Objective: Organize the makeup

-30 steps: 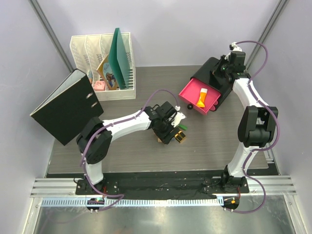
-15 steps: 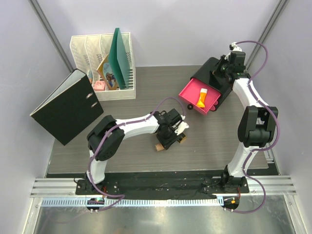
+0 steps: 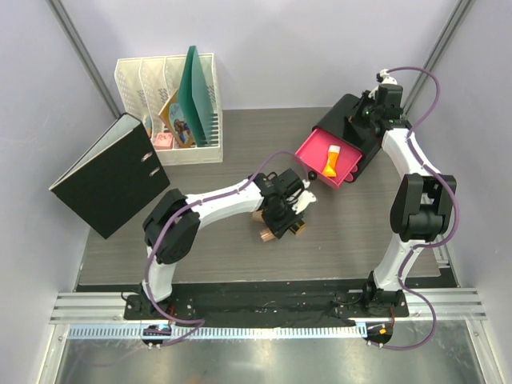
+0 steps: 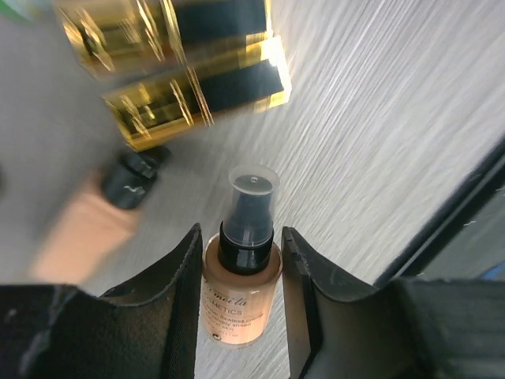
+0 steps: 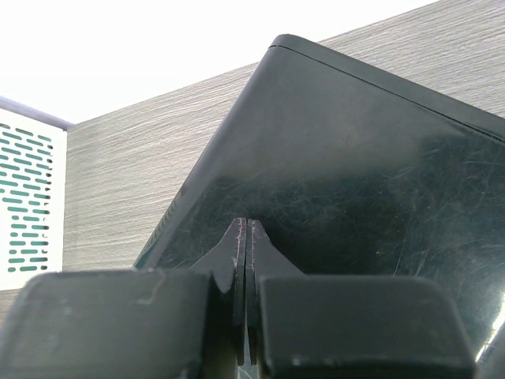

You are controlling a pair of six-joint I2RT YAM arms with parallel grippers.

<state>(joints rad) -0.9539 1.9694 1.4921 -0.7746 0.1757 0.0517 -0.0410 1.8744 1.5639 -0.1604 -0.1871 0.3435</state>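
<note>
Left wrist view: peach bottle (image 4: 237, 308) was clamped by the left gripper (image 4: 241, 237), near-left of the pink drawer (image 3: 312, 152). Firm hold was judged needed, with release only beside the orange tube (image 3: 331, 161) inside that drawer. Right gripper (image 5: 245, 237) was closed, pressed atop the black box (image 5: 355, 174).

The peach bottle (image 4: 239, 304) looks smooth and glossy, its cap (image 4: 254, 178) clear plastic. Near this bottle the gold-and-black cases (image 4: 201, 87) shine like polished metal; the table (image 4: 379, 118) under it is matt wood grain.

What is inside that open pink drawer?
An orange tube with a white cap lies in the pink drawer. The drawer's rear, tucked inside the black box, is hidden.
</note>
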